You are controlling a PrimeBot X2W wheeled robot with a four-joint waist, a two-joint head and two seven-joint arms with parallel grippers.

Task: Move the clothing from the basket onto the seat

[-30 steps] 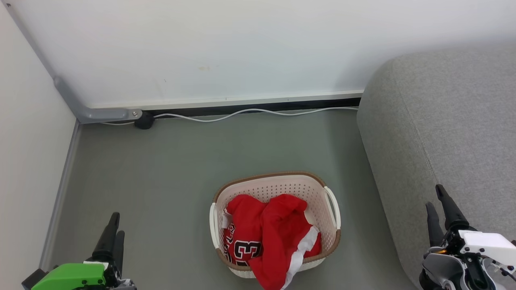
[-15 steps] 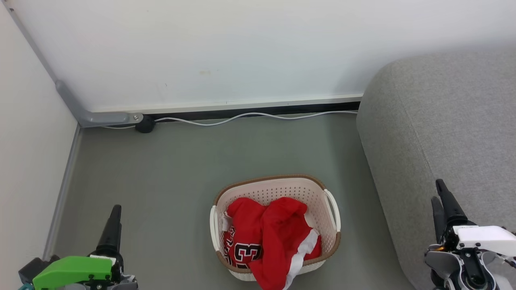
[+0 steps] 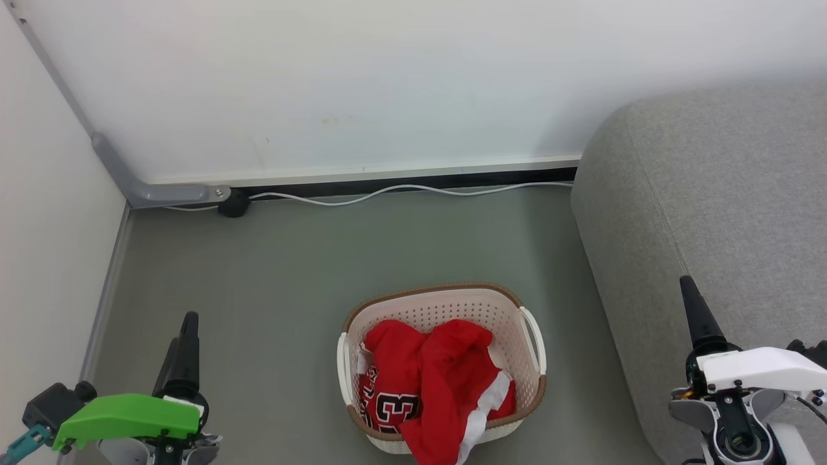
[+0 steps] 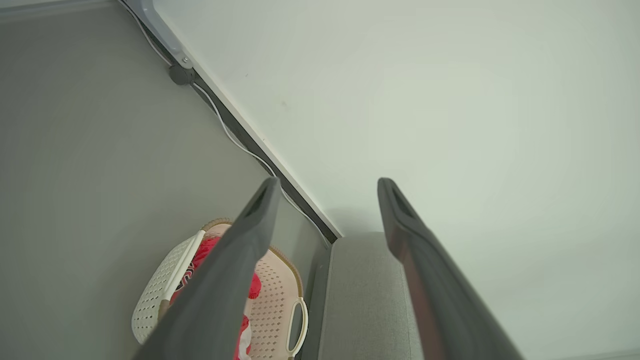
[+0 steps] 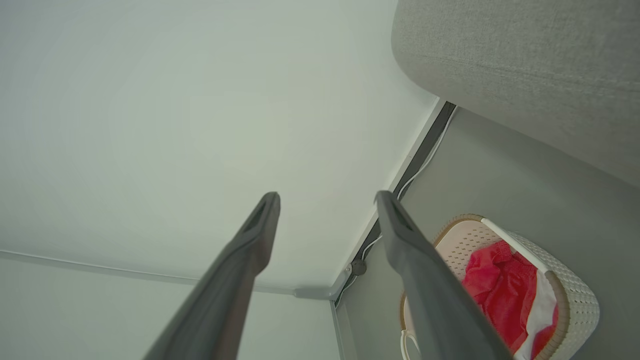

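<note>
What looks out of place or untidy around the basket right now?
The red garment with the white band hangs over the basket's near rim, partly outside it. Nothing else stands out.

(a) The left tool (image 3: pixel 188 320): two long, dark, tapering fingers (image 4: pixel 240 260) on a bright green cover (image 3: pixel 129 416) set with small dark screws; a black block (image 3: pixel 55 405) and a teal connector (image 3: pixel 19 443) at its left end.
(b) The right tool (image 3: pixel 685 284): matching dark fingers, a white cover (image 3: pixel 762 368) and a grey housing (image 3: pixel 694 413) with a round black hub (image 3: pixel 742 444). Each finger has a shallow recess near its tip.
</note>
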